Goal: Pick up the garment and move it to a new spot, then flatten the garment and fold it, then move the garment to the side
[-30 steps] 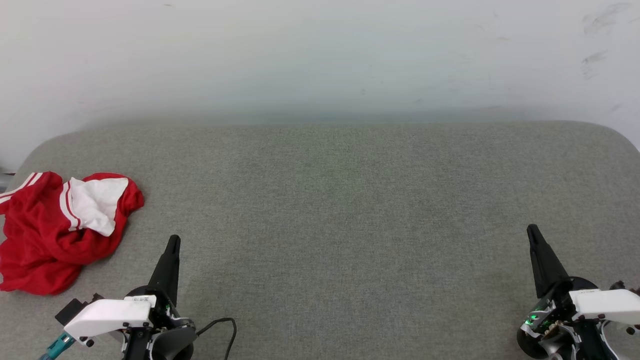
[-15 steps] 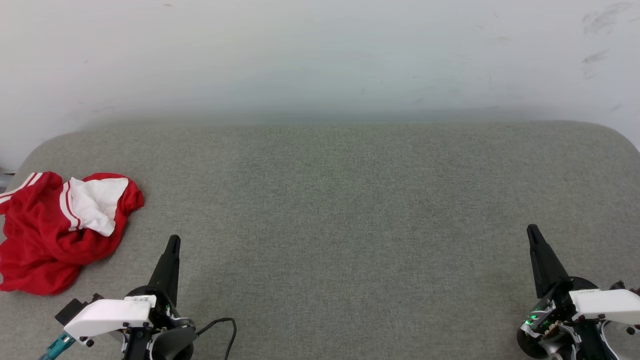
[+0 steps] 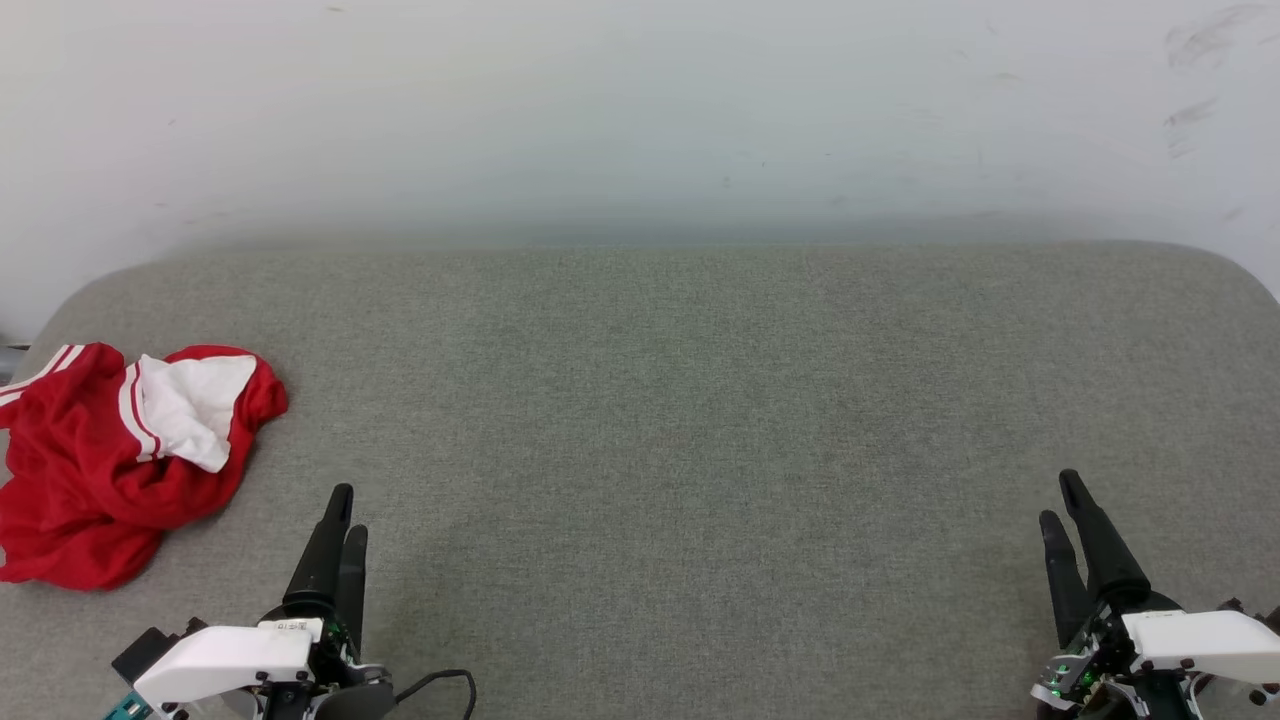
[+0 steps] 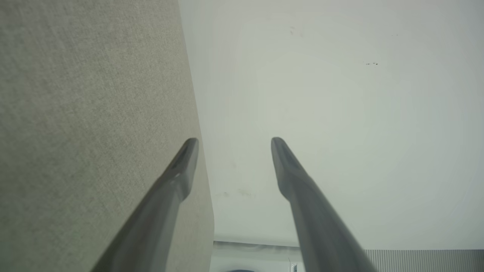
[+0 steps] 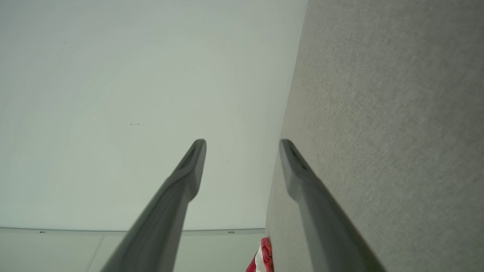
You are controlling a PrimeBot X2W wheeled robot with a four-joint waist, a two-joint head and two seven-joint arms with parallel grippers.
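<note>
Garment lies crumpled on grey cushion; left end effector and right end effector released.

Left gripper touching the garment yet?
Apart. Head view shows a strip of bare grey cushion between the left gripper and the crumpled garment farther left.

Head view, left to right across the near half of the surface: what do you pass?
garment → left gripper → black cable → right gripper. The garment lies crumpled on the grey fabric surface.
</note>
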